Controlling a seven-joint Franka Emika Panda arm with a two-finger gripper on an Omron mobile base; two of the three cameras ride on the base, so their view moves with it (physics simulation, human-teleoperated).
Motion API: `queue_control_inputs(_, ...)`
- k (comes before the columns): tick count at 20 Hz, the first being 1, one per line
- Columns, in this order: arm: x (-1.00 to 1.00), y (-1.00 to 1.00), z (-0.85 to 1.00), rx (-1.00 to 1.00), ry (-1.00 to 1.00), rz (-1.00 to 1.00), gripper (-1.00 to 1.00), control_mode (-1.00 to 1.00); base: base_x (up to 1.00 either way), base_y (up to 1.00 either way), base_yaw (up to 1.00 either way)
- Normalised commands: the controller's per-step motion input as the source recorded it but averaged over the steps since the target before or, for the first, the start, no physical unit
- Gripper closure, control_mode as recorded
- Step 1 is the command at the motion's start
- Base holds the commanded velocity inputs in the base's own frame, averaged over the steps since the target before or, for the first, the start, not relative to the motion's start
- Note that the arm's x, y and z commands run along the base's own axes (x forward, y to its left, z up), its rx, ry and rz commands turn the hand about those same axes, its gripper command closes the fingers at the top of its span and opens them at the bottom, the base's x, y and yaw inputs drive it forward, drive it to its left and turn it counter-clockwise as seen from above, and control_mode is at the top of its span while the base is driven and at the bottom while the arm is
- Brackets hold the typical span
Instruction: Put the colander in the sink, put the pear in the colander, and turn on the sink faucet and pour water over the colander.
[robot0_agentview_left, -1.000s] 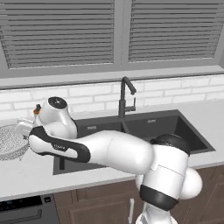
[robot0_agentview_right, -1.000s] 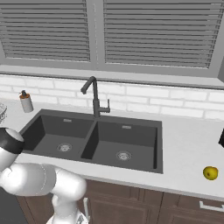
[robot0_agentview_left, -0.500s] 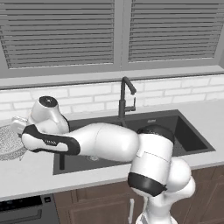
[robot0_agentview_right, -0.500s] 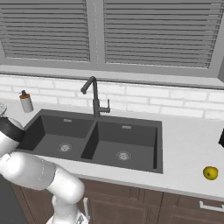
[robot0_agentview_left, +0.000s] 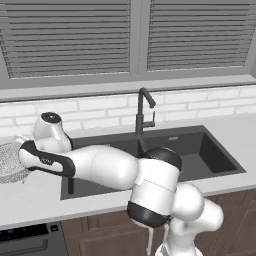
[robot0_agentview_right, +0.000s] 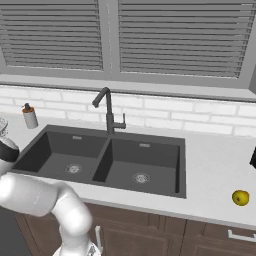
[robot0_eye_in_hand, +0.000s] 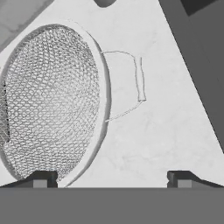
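The colander (robot0_eye_in_hand: 52, 100) is fine silvery wire mesh with a thin metal rim, the tabletop (robot0_eye_in_hand: 148, 131) smooth pale marbled stone, the sink (robot0_agentview_right: 125, 165) matt dark grey.

colander (robot0_agentview_left: 10, 159) on counter (robot0_agentview_left: 30, 195) — sink (robot0_agentview_left: 200, 150) beside

This is a home kitchen. A dark double-basin sink (robot0_agentview_right: 107, 160) is set into a pale marbled worktop (robot0_agentview_right: 215, 172), with a tall dark faucet (robot0_agentview_right: 107, 110) at its back edge. Behind runs a white brick-tile backsplash (robot0_agentview_right: 165, 117) under windows with closed grey blinds (robot0_agentview_right: 180, 37). Brown wooden cabinets (robot0_agentview_right: 200, 237) sit below, and what may be an oven (robot0_agentview_left: 30, 240) shows at the lower left corner.
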Motion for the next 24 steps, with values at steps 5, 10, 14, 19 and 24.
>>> queue_control_inputs(5,0.38,0.28,-0.23,0.00,0.00,-0.02,-1.00,-1.00,0.00,0.00,0.00)
queue_control_inputs(10,0.28,0.30,-0.18,0.00,0.02,0.00,-1.00,-1.00,0.00,0.00,0.00)
queue_control_inputs(14,0.22,0.30,-0.08,0.00,0.00,0.00,-1.00,-1.00,0.00,0.00,0.00)
queue_control_inputs(19,-0.06,0.07,-0.50,0.00,0.09,-0.05,-1.00,-1.00,0.00,0.00,0.00)
queue_control_inputs(24,-0.14,-0.03,-0.67,0.00,0.10,-0.15,-1.00,-1.00,0.00,0.00,0.00)
